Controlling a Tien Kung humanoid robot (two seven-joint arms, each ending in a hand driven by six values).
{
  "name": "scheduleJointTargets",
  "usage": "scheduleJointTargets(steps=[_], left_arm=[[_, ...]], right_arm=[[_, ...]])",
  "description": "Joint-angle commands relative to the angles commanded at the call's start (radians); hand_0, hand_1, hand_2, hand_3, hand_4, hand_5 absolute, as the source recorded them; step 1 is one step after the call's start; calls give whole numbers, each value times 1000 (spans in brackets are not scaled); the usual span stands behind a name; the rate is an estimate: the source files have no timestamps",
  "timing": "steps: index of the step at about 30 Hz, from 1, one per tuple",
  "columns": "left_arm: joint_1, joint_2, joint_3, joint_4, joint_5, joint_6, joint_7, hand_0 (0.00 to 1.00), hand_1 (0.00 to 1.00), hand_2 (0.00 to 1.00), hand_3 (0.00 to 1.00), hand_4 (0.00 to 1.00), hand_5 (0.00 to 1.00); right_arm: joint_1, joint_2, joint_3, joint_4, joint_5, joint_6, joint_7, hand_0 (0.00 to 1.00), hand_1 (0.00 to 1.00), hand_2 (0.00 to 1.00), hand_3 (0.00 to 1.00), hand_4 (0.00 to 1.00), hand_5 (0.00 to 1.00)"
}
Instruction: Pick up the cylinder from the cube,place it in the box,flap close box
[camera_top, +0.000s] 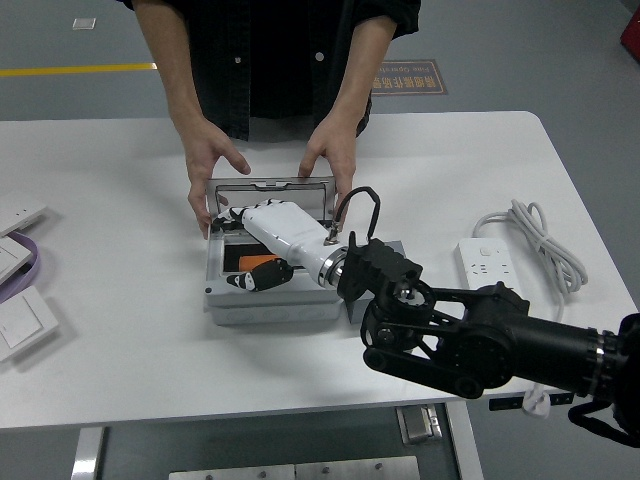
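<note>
On the white table (120, 380) sits the grey box (268, 306), its lid (270, 189) upright and steadied by a person's two hands (210, 165); the right hand (268, 232) reaches inside, fingers loose, gripping nothing; beneath it, within the box, lies the orange cylinder (262, 262).

Floor sign (405, 78): dark plaque on the grey floor beyond the counter, bearing light characters too small and blurred to read. No other text, label, brand or number is legible on anything in view.
</note>
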Motion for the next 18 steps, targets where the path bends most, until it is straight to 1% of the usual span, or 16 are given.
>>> scheduleJointTargets(steps=[3, 4, 6, 9, 10, 11, 13, 15, 16, 18], left_arm=[[2, -2, -1, 0, 0, 0, 1, 603, 602, 584, 646, 708, 258], [2, -2, -2, 0, -1, 0, 1, 603, 601, 583, 645, 708, 257], [2, -2, -3, 1, 0, 0, 1, 603, 601, 583, 645, 708, 257], [1, -2, -7, 1, 2, 0, 1, 603, 601, 583, 645, 708, 257], [0, -2, -7, 1, 3, 0, 1, 603, 601, 583, 645, 708, 258], [-1, -1, -7, 1, 3, 0, 1, 603, 601, 583, 645, 708, 258], [-1, -1, -6, 1, 2, 0, 1, 603, 601, 583, 645, 708, 258], [-2, 0, -3, 2, -1, 0, 1, 603, 601, 583, 645, 708, 258], [-3, 0, -3, 2, -1, 0, 1, 602, 601, 582, 645, 709, 259], [-4, 1, -2, 2, -2, 0, 2, 602, 601, 582, 645, 709, 259]], right_arm=[[-14, -46, 38, 70, 99, -12, 33, 881, 758, 752, 834, 973, 342], [-15, -58, 48, 92, 128, -14, 41, 871, 747, 744, 818, 911, 292], [-13, -87, 71, 141, 190, -18, 50, 871, 747, 744, 818, 911, 292], [0, -118, 96, 206, 271, -30, 53, 871, 747, 744, 818, 911, 292], [10, -127, 105, 229, 301, -37, 57, 829, 715, 713, 750, 858, 330], [18, -132, 110, 240, 325, -43, 60, 829, 715, 713, 750, 858, 330], [42, -137, 119, 234, 373, -51, 66, 829, 715, 713, 750, 858, 330], [65, -138, 121, 208, 414, -53, 75, 829, 715, 713, 750, 858, 330], [80, -137, 120, 184, 438, -52, 86, 742, 651, 690, 715, 789, 319], [102, -133, 115, 146, 475, -46, 108, 742, 651, 690, 715, 789, 319]])
